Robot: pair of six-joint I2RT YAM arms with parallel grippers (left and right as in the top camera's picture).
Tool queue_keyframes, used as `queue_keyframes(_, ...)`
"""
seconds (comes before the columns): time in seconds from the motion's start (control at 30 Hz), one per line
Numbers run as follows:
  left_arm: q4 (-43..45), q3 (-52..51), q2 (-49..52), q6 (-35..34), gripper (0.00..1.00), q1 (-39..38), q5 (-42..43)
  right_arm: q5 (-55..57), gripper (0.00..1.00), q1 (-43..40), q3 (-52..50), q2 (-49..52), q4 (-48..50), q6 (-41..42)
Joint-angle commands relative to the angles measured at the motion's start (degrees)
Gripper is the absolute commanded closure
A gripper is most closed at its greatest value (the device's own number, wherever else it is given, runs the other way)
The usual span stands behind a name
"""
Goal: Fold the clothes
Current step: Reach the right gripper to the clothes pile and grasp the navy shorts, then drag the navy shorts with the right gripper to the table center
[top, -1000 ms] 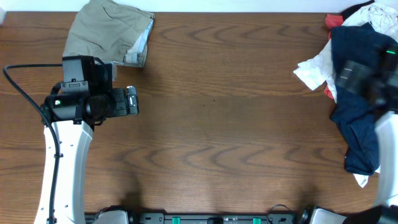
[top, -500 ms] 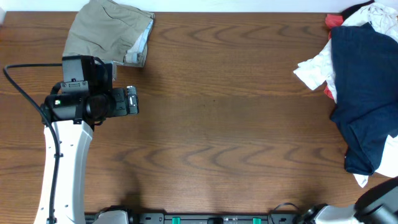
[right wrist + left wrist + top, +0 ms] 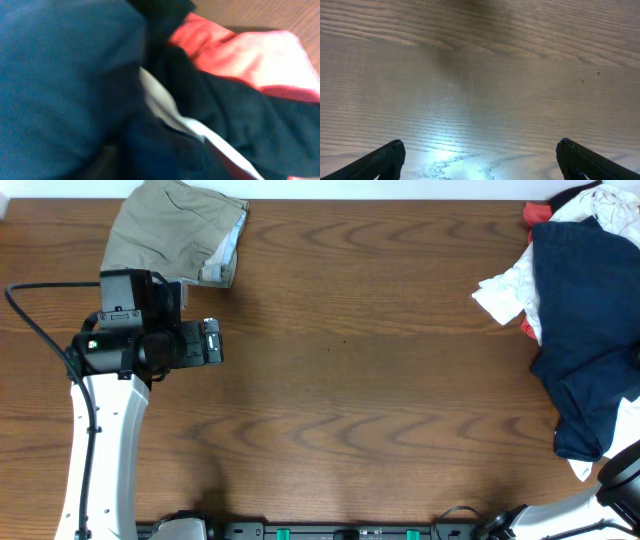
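LEFT SIDE OF THE TABLE: My left claw hovers released over the wooden table, its fingers spread wide in the wrist view. Near it, at the far edge, the khaki garment lies in a compact bundle. Well apart, at the right edge, the navy garment sprawls across a heap with a white garment and a red garment. My right wrist view shows only blurred navy, red and white cloth up close. My right claw is out of sight, so I cannot tell its state.
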Motion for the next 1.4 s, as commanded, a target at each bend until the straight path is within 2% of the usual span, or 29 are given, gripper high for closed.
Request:
queue_keyframes(0.0,0.0,1.0,0.1,0.1,0.02,0.2,0.8,-7.6,0.76,-0.1,1.0,-0.1,1.7,-0.1)
queue_keyframes(0.1,0.1,1.0,0.1,0.1,0.02,0.2,0.8,-12.4,0.92,0.3,1.5,-0.5,2.1,-0.1)
queue_keyframes(0.17,0.2,1.0,0.1,0.1,0.02,0.2,0.8,-15.0,0.99,0.9,1.8,-1.3,2.1,-0.1)
queue_keyframes(0.4,1.0,1.0,0.1,0.1,0.02,0.2,0.8,-23.7,0.99,7.2,1.8,-8.4,1.6,0.3)
queue_keyframes(0.5,2.4,1.1,0.1,-3.4,0.02,0.2,0.8,-26.5,0.99,12.7,1.8,-12.8,0.7,0.5)
queue_keyframes(0.7,5.2,1.1,0.1,-6.1,0.02,0.2,0.7,-26.3,0.99,29.7,1.8,-18.5,-0.3,1.4)
queue_keyframes(1.07,5.2,1.1,0.1,-6.1,0.02,3.3,-3.1,-25.2,0.98,69.0,1.8,-16.7,-4.4,1.4)
queue_keyframes(1.1,5.0,1.1,0.1,-6.1,0.02,4.2,-3.1,-25.2,0.95,72.3,1.8,-16.7,-4.7,0.4)
queue_keyframes(1.17,4.5,1.1,0.1,-6.1,0.02,6.1,-3.1,-25.1,0.73,77.3,1.8,-16.7,-5.5,-2.2)
queue_keyframes(1.23,4.1,1.1,0.1,-6.1,0.02,8.0,-3.1,-21.6,0.57,80.9,1.9,-16.9,-7.2,-3.4)
queue_keyframes(1.3,3.7,1.1,0.1,-6.1,0.02,9.8,-3.1,-16.2,0.38,81.4,2.1,-17.6,-9.2,-3.4)
queue_keyframes(1.37,3.5,1.1,0.1,-6.1,0.02,11.0,-3.1,-12.2,0.3,79.8,2.4,-18.6,-10.7,-3.1)
